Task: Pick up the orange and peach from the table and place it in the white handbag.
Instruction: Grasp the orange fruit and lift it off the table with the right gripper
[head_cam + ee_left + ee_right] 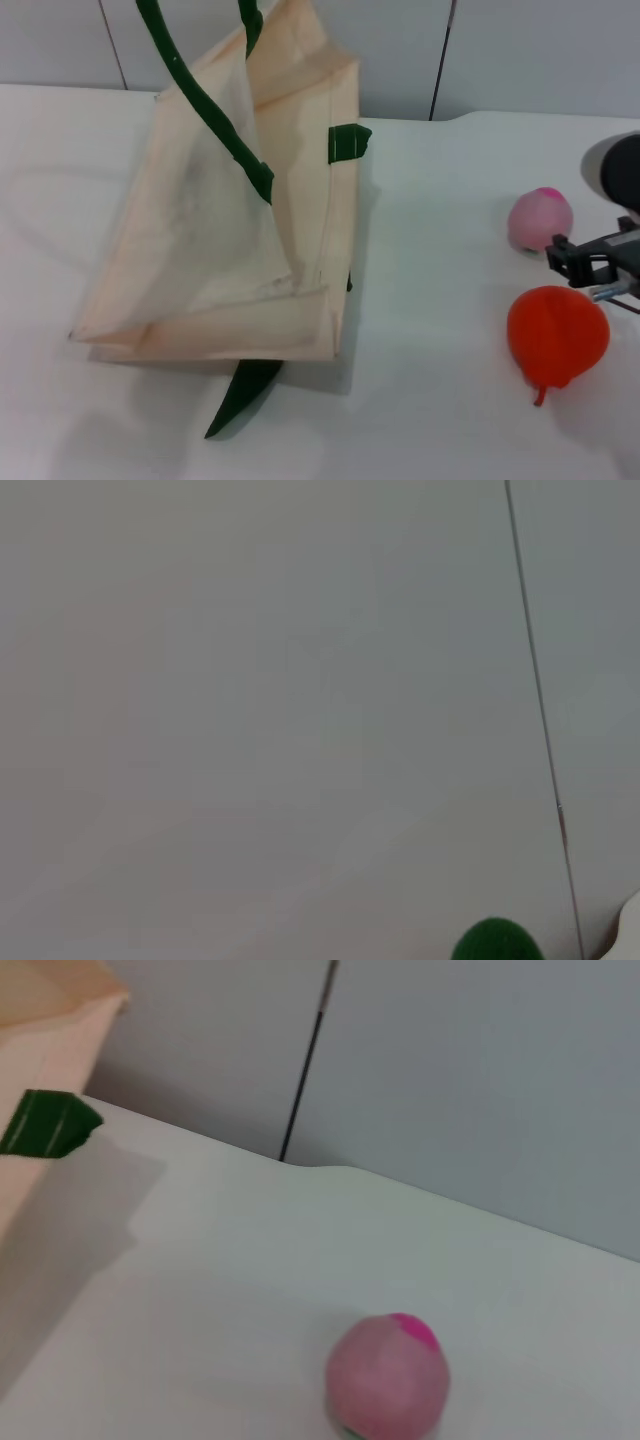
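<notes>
While the white handbag stands propped open on the table, inside not visible, my right gripper hovers between the peach and the orange, both on the tabletop; I can't tell how wide it is.

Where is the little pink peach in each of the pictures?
Head view: the peach sits on the table at the far right, just behind the orange, beside the right gripper.
Left wrist view: not in it.
Right wrist view: the peach is at the bottom edge, right of centre.
Shared landmark: the white handbag's green strap tab shows in the head and right wrist views.
</notes>
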Tool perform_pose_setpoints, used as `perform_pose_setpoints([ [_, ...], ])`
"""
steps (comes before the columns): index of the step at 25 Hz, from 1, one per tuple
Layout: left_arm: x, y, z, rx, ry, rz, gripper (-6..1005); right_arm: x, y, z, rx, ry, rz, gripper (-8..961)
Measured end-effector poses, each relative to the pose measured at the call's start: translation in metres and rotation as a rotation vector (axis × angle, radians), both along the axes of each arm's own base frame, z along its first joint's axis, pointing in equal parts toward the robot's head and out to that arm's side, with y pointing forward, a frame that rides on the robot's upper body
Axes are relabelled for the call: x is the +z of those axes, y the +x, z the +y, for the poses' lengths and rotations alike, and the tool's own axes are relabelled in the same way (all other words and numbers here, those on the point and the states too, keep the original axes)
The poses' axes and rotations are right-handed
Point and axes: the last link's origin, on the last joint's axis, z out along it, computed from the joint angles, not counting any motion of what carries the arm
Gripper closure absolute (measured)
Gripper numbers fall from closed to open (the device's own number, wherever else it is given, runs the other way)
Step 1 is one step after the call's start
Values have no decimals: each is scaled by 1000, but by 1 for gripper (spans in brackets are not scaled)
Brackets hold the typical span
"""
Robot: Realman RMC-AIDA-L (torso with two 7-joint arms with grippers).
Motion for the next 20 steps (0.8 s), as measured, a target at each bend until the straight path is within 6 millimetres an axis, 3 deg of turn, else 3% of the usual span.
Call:
perform_pose_setpoints([
  [9, -3, -3, 4, 9, -8, -5, 879, 6, 2, 26, 56, 68, 47, 329],
  [20, -6, -2, 9, 1, -12, -20, 879, 19, 13, 95, 152, 212, 168, 341],
])
